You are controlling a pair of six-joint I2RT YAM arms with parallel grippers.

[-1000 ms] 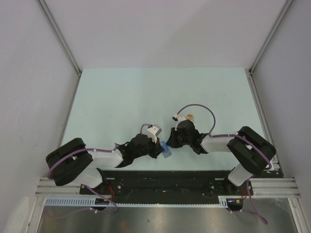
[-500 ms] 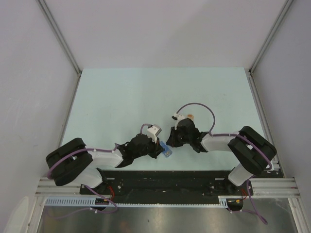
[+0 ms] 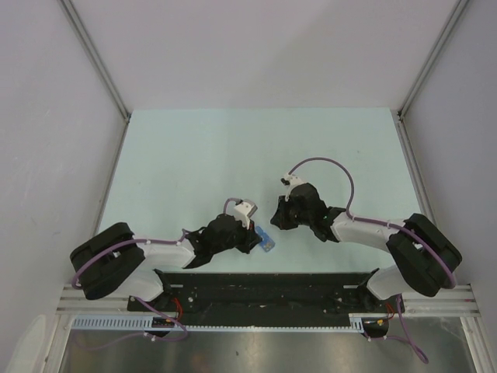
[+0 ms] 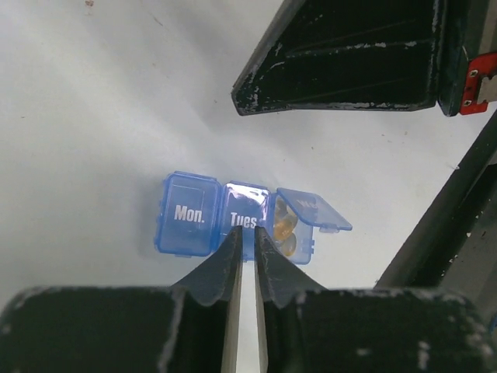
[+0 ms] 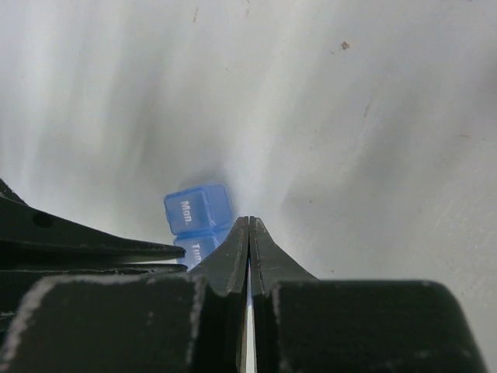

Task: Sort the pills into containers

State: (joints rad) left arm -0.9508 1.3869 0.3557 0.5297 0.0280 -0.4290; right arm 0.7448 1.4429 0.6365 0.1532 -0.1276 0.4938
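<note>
Left arm folded low along the near edge of the table (image 3: 194, 155), elbow out to the left; left gripper (image 3: 250, 238) at the pill box (image 3: 265, 242), fingers closed to a thin slit, nothing seen between them, tips at the Tues cell's near wall. Only the left wrist view shows the third lid (image 4: 312, 210) raised over yellow pills (image 4: 283, 225), Mon. and Tues covered. Right arm reaches in from the right; right gripper (image 5: 248, 224) pressed fully closed, empty, near the box but apart from it; its wrist view shows Mon. and part of Tues only

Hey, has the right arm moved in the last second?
Yes. Its elbow swung out toward the table's right edge, while the right gripper stayed near the pill box.
</note>
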